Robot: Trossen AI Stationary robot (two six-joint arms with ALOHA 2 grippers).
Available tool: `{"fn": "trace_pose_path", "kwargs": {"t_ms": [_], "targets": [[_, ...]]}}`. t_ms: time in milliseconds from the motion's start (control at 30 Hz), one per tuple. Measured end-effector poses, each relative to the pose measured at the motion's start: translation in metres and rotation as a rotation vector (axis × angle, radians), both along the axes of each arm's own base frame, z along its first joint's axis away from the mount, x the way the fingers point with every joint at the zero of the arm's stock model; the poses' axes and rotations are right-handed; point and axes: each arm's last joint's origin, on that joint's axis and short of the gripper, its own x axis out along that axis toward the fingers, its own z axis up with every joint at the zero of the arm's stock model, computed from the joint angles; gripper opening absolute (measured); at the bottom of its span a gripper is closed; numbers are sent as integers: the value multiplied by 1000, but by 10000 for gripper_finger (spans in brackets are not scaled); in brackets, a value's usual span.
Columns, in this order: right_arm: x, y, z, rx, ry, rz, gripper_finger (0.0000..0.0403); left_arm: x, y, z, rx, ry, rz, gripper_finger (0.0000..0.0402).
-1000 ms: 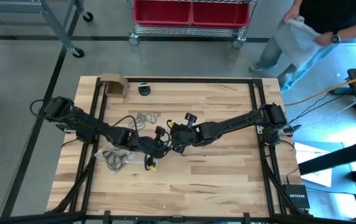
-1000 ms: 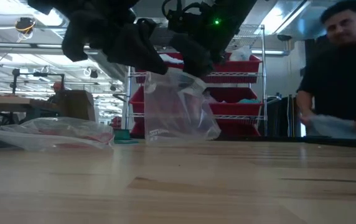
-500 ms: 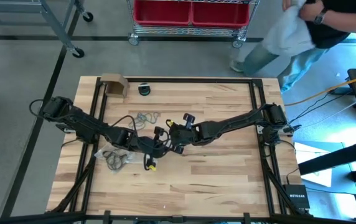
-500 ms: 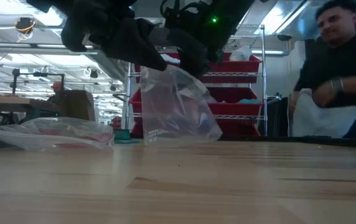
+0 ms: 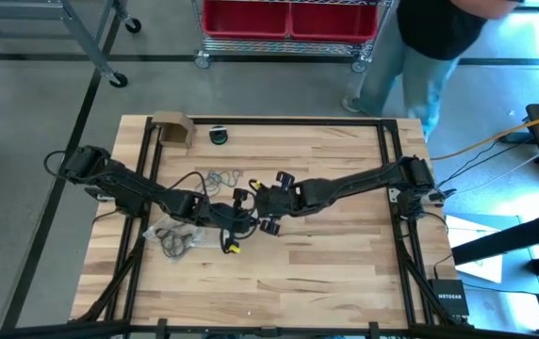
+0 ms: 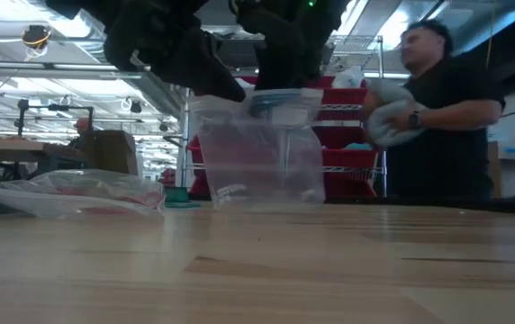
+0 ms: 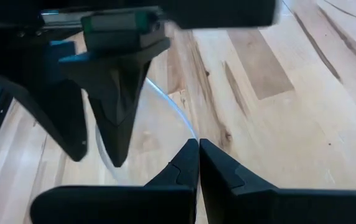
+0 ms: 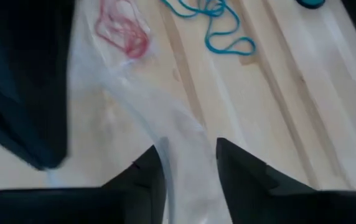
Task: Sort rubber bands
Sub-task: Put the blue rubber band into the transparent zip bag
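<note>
On wood: teal rubber bands (image 8: 218, 25), thin, loopy.

The table (image 5: 326, 254) is pale striped wood with a black frame. Red rubber bands (image 8: 125, 28) and teal rubber bands (image 8: 218, 22) lie on it beside a clear bag (image 6: 257, 148). Both arms are black. Red bins (image 5: 293, 17) sit behind.

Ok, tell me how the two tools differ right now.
The left tool is shut on the rim of the clear bag, fingertips pressed together; the right tool stands open, with bag film between its fingers. In the high view the left reaches from the left, the right from the right. Both are dark and meet mid-table.
</note>
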Motion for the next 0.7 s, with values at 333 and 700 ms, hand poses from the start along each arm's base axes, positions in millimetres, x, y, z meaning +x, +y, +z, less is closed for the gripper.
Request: {"fn": "trace_pose_path", "kwargs": {"t_ms": [333,700], "targets": [[-1,-1,0,-73,48,94,113,0,0,1,-11,-9,10,1],[-1,-3,0,-136,43,68,11,1,-2,1,-40,-1,-44,1]]}}
